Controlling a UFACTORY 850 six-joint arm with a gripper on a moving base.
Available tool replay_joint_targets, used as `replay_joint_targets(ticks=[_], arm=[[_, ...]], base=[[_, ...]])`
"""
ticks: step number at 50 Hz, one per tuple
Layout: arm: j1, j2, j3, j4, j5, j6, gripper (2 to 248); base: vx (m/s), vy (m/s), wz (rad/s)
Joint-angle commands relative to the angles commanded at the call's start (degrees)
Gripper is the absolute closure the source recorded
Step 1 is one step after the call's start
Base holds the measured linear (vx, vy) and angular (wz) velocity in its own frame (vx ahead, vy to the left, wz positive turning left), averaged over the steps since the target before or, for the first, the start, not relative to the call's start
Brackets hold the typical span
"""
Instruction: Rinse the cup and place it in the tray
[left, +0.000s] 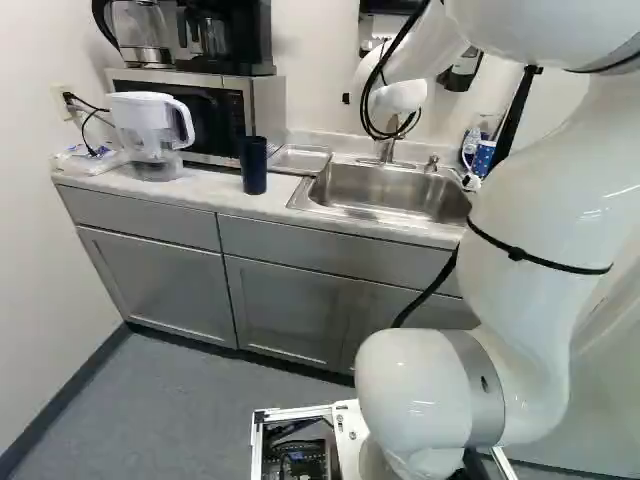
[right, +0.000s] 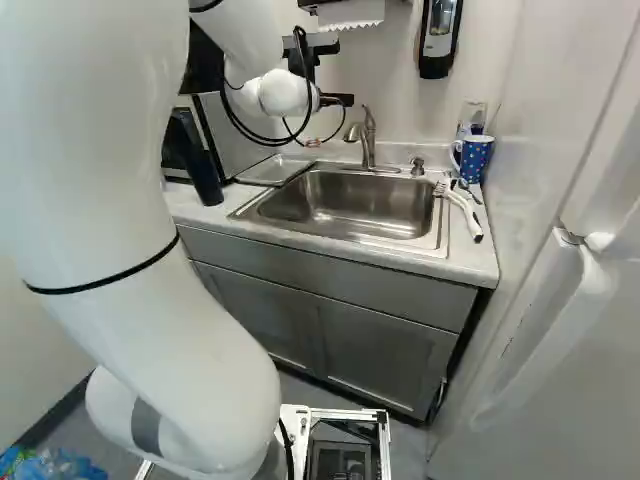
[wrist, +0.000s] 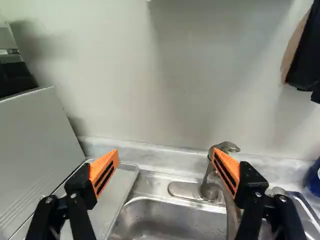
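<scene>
1. Gripper, black with orange pads, nearest the wrist camera: fingers wide apart, nothing clamped; its wrist hangs at the upper middle of the left base view

2. Faucet, brushed metal: ahead of the gripper, toward the finger on the side away from the tray; whether they touch, cannot tell

3. Sink, steel, single basin: under and ahead of the fingers; upper middle of the right base view

4. Tray, metal, shallow: set beside the sink, on the cup's side, partly behind the other finger in the wrist view

5. Cup, dark blue, tall, long axis upright: on the counter in front of the microwave, left of the middle in the upper half of the left base view; outside the wrist view

6. Governing relation: the cup lies past the tray from the gripper, leftward and back toward the base. To judge by this, the coming move is a reach left, back and down, with the fingers straddling the upright wall

7. Spotted mug, blue: upper right of the right base view, across the sink from the cup; probably not the piece wanted, though the task wording does not settle it
</scene>
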Motion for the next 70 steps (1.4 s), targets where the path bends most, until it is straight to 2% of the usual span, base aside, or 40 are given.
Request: replay_joint_targets(ticks=[22, 50, 70], arm=[[-1.12, -3.22, -3.42, 0.00, -3.32, 0.00, 3], [-2.38, -4.84, -5.18, 0.00, -7.99, 0.00, 3], [-2.95, -7.47, -8.09, 0.00, -8.14, 0.00, 3]], base=[[0.000, 0.000, 0.000], [0.000, 0.000, 0.000], [0.000, 0.000, 0.000]])
